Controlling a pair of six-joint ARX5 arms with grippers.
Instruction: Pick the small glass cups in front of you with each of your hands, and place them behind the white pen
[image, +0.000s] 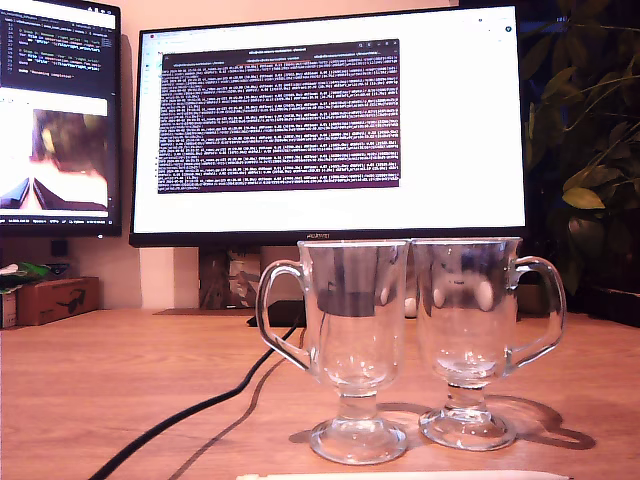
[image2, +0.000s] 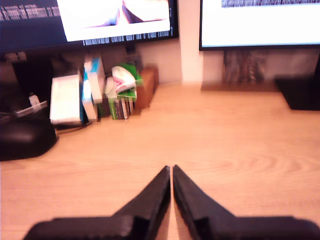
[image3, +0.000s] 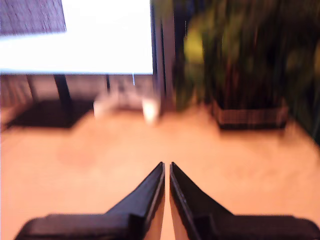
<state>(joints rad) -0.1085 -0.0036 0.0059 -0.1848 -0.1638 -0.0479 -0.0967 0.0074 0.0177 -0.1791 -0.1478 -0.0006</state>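
Both glass mugs (image: 355, 350) (image: 468, 340) stand side by side on the wooden desk (image: 100, 390), just behind the white pen (image: 400, 476); my first gripper (image2: 172, 169) and my second gripper (image3: 167, 165) are pinched together on nothing; we judge the placing done, with only retreat remaining.

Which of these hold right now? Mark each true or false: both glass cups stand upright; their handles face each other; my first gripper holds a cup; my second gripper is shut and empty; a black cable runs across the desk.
1. Both glass cups stand upright: true.
2. Handles face each other: false, they point outward, away from one another.
3. My first gripper holds a cup: false, shut on nothing.
4. My second gripper is shut and empty: true.
5. A black cable crosses the desk: true.
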